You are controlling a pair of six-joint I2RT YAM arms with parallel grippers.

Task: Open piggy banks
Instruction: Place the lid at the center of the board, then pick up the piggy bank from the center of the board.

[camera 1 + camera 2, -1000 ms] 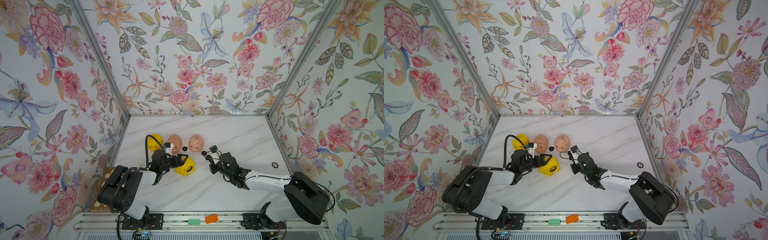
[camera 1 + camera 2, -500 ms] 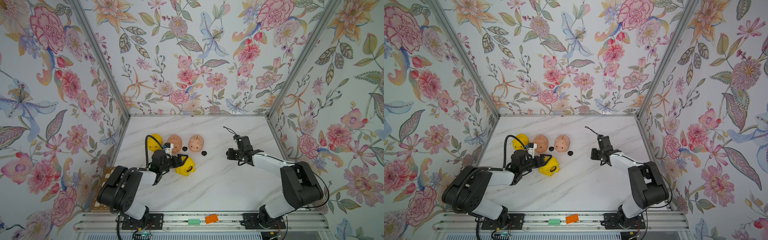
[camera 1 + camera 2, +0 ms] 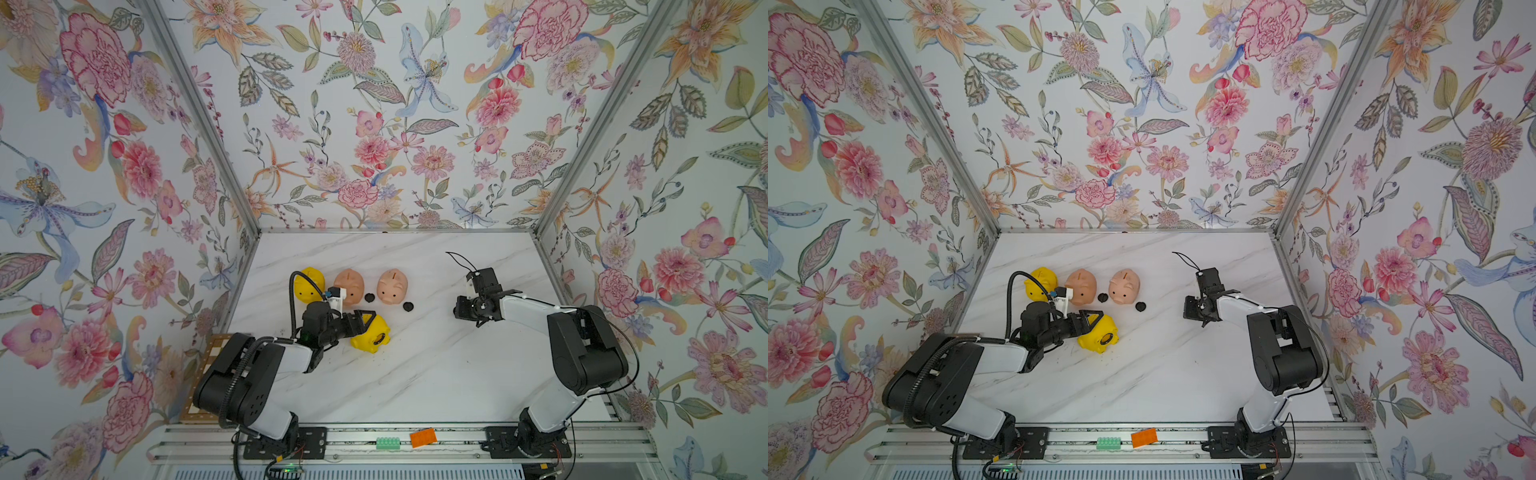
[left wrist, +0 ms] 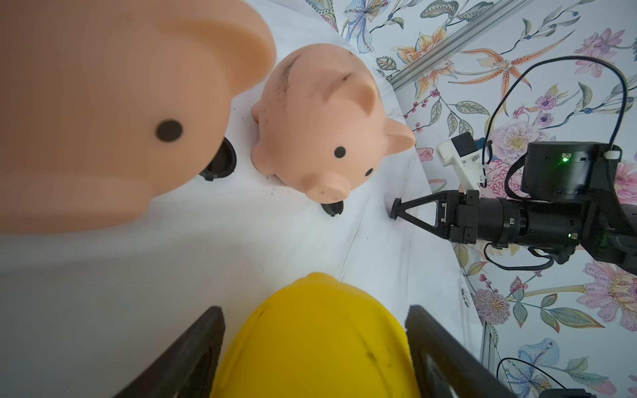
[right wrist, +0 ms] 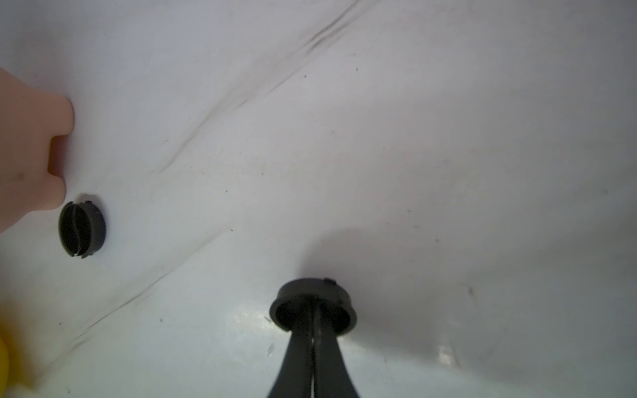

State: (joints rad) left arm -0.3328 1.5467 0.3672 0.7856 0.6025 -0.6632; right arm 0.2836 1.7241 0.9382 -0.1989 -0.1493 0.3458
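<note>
Left hand grips the tipped yellow pig; we lower the black plug, pinched in the right hand, flat onto the bench.

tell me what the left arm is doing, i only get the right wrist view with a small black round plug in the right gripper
observer: the left gripper clamps a bright yellow plastic piggy bank lying on its side.
operator: how many lie loose
observer: two small black round plugs, flanking a peach-pink plastic piggy bank.
operator: what else is there
observer: a second peach-pink piggy bank and second yellow piggy bank stand in that row.
</note>
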